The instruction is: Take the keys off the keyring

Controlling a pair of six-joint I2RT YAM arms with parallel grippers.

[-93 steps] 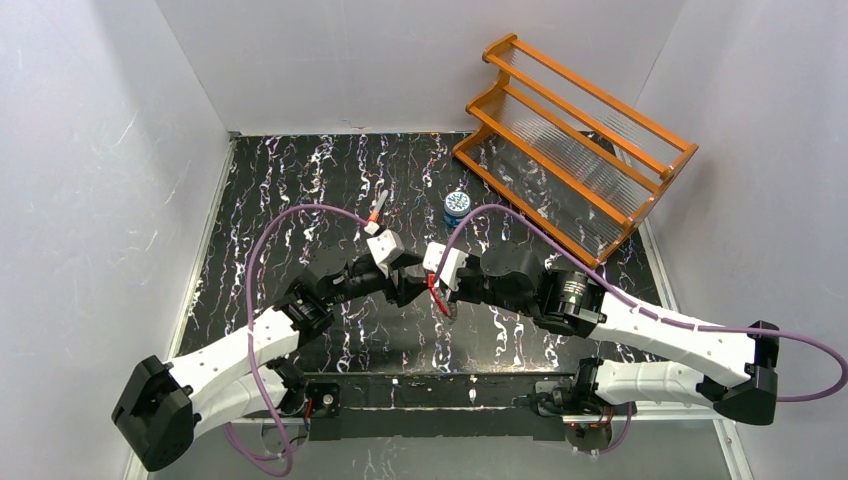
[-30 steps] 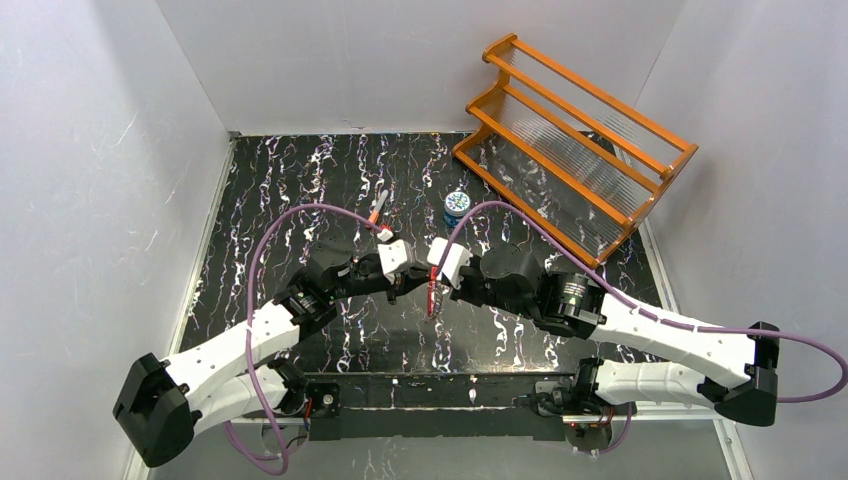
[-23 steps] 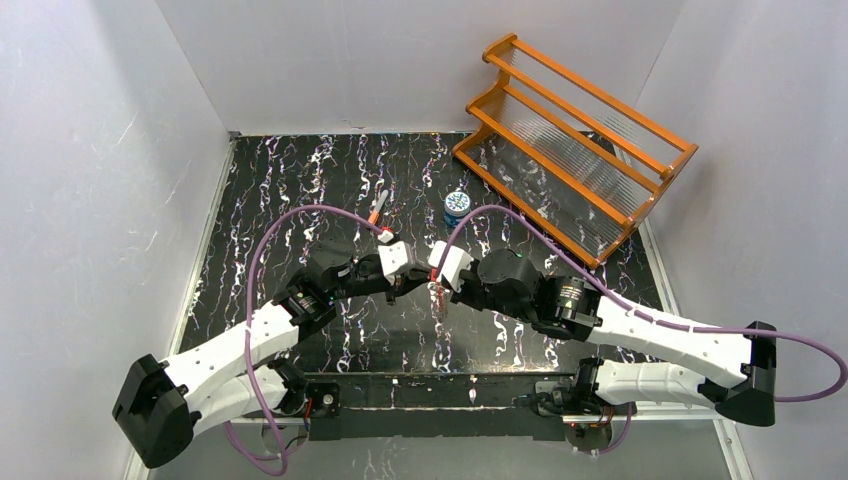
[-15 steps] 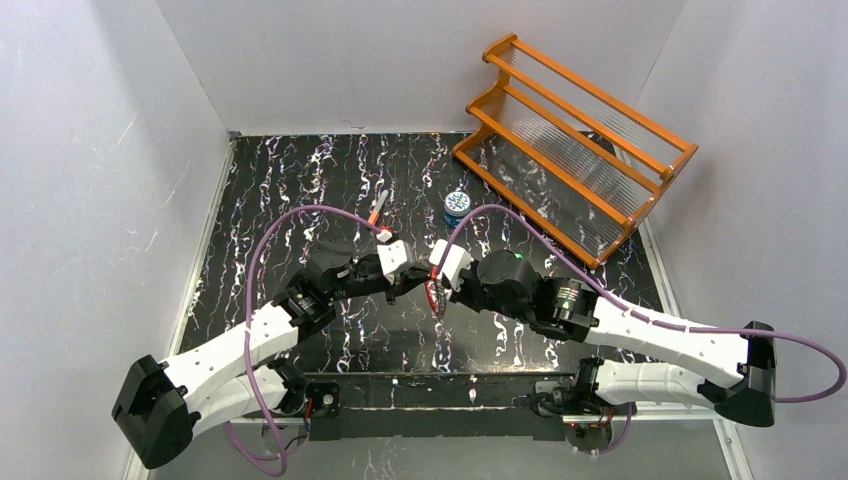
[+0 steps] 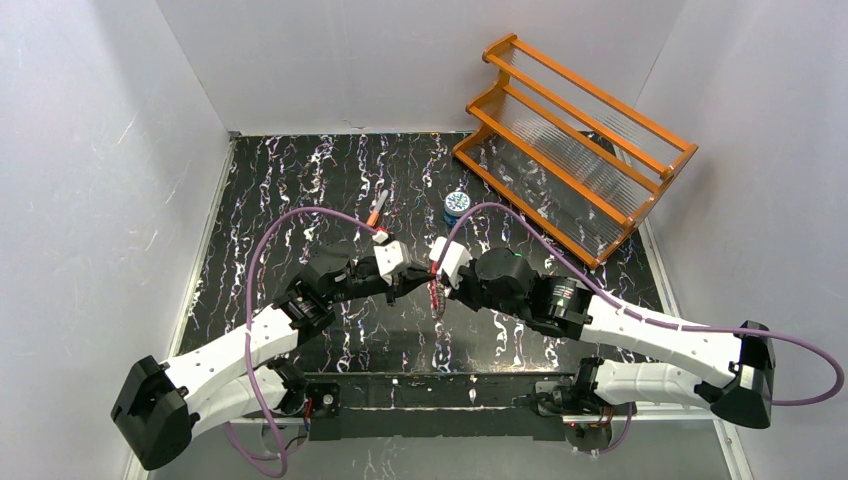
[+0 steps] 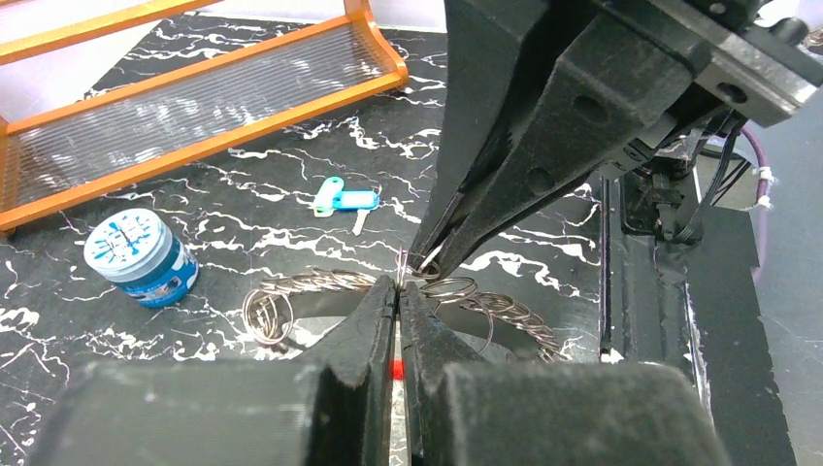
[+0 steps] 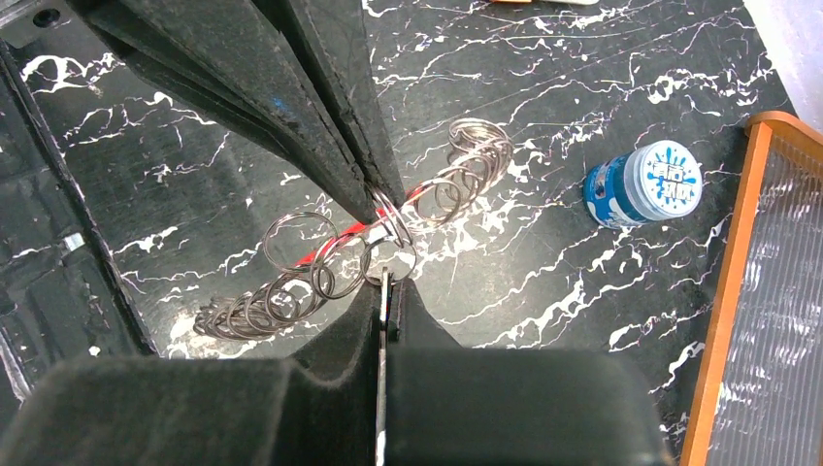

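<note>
1. Left wrist view: left gripper (image 6: 398, 291) has its jaws pressed together, pinching one thin wire turn of the keyring (image 6: 485, 303). The right gripper (image 6: 424, 260) comes down from above, and its tips meet the ring just beyond the left tips.
2. Right wrist view: the right jaws are likewise shut, nipping a single ring. The left fingers reach in from above, with their tips on the neighbouring ring.
3. Only the wrist views show what the keyring is made of: overlapping silvery rings on a red strand (image 7: 335, 241), trailing off to both sides of the jaws. I cannot pick out any keys among the rings.
4. Top view: the two grippers meet tip to tip, and the ring shows as a short red-and-silver strand below the jaws.
5. Left wrist view only: a small key with blue and green tags (image 6: 345, 201) lies on the table (image 6: 543, 146) beyond the jaws, apart from the ring.
6. Blue tin (image 6: 136, 257): off to the left of the left jaws, and to the right of the right jaws in that gripper's own view.
</note>
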